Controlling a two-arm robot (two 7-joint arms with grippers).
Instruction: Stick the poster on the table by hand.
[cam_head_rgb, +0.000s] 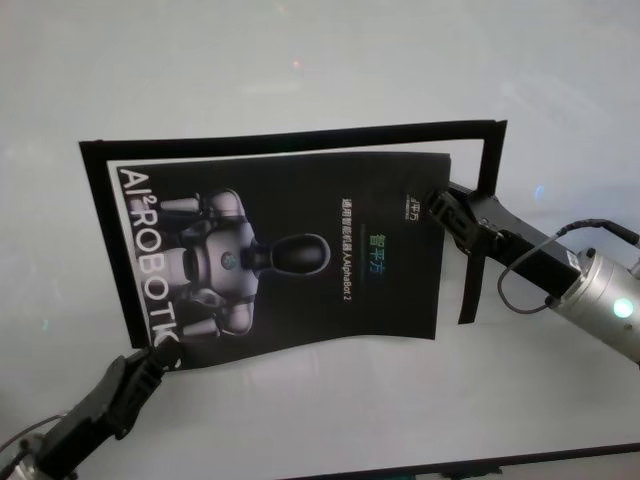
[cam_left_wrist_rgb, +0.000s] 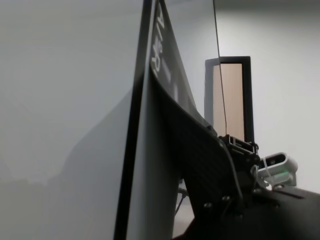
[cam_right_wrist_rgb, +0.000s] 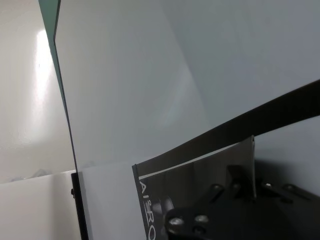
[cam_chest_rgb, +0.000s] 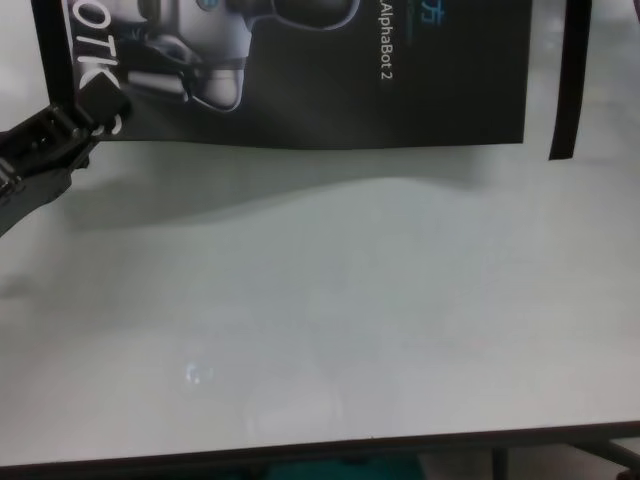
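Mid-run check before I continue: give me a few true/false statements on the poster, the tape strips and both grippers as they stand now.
1. The left gripper pinches the poster at its near left corner. True.
2. The right gripper is parked away from the poster. False: it grips the poster's right edge.
3. The poster lies fully flat on the table. False: its near edge waves and casts a shadow.
4. Black tape strips run along the poster's far and right sides. True.

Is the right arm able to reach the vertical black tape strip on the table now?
Probably yes. The right gripper is shut on the poster edge, right beside the vertical tape strip, with nothing between them. It would first have to let go of the poster.
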